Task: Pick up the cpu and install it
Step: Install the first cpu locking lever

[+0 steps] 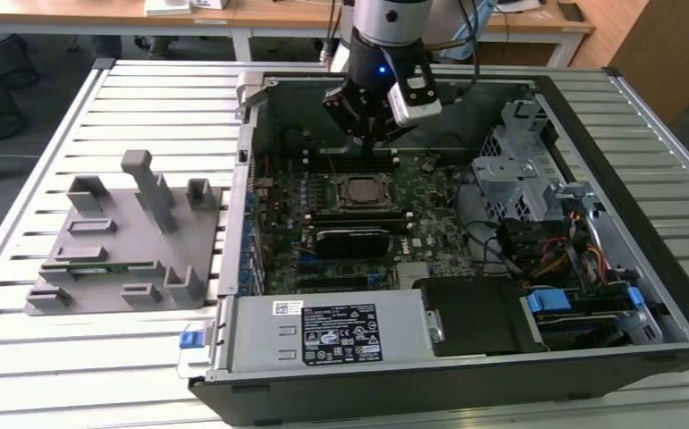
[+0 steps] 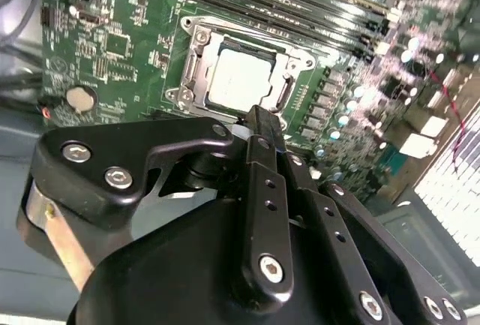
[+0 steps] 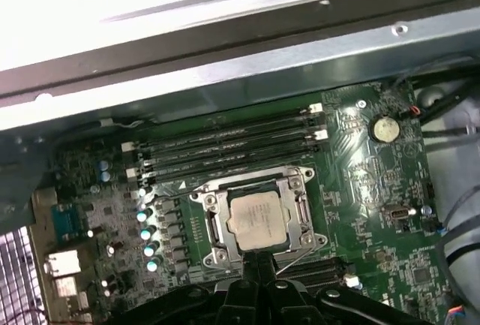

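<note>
Jaws closed, tips together, nothing between them; arm (image 1: 386,36) holds them over the open case (image 1: 440,393), above the board and over the socket (image 3: 300,209); in the two wrist views the tips line up with opposite edges of it, can't tell if they touch anything; cpu (image 3: 259,220) is not in the jaws, it lies flat in the socket, silvery top up, metal frame around it; socket sits mid-motherboard (image 3: 360,182); row of long black memory slots (image 3: 225,147) runs just beside the socket, on the side opposite the tips in the first wrist view; coin cell (image 3: 385,129) is on the board near the slots' end, apart from the socket; in the exterior view the power supply (image 1: 320,335) with its label lies well apart from the socket, at the case's near end; grey fixture (image 1: 130,241) stands on the slatted table (image 1: 70,357), outside the case, well off the socket toward the exterior view's left.
</note>
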Robot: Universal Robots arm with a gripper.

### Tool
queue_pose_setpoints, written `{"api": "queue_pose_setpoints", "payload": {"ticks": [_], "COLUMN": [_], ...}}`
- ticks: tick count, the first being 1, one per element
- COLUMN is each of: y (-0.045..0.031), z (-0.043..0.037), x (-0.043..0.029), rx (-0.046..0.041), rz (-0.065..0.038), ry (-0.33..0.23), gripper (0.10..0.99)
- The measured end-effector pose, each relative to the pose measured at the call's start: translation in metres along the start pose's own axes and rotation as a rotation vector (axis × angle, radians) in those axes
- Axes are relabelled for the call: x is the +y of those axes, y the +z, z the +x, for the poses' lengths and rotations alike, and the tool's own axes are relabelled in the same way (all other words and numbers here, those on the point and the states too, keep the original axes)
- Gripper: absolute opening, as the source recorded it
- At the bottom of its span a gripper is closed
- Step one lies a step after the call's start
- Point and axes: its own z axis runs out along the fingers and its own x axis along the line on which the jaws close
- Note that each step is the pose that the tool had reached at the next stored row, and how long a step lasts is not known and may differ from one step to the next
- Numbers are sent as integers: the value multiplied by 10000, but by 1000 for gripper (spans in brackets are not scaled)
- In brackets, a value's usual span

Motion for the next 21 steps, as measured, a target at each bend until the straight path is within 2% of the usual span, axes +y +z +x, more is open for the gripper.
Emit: {"api": "queue_pose_setpoints", "payload": {"ticks": [6,9,11,18,21], "y": [3,7,11,35,45], "z": [0,15,81,378,447], "x": [0,-3,-16,-73,-85], "rx": [-5,-5,-26,-264,-273], "rz": [36,28,16,-62,-86], "ry": [-1060,-1308,-1326,-1327,-1326], "gripper": [106,106,106,106,106]}}
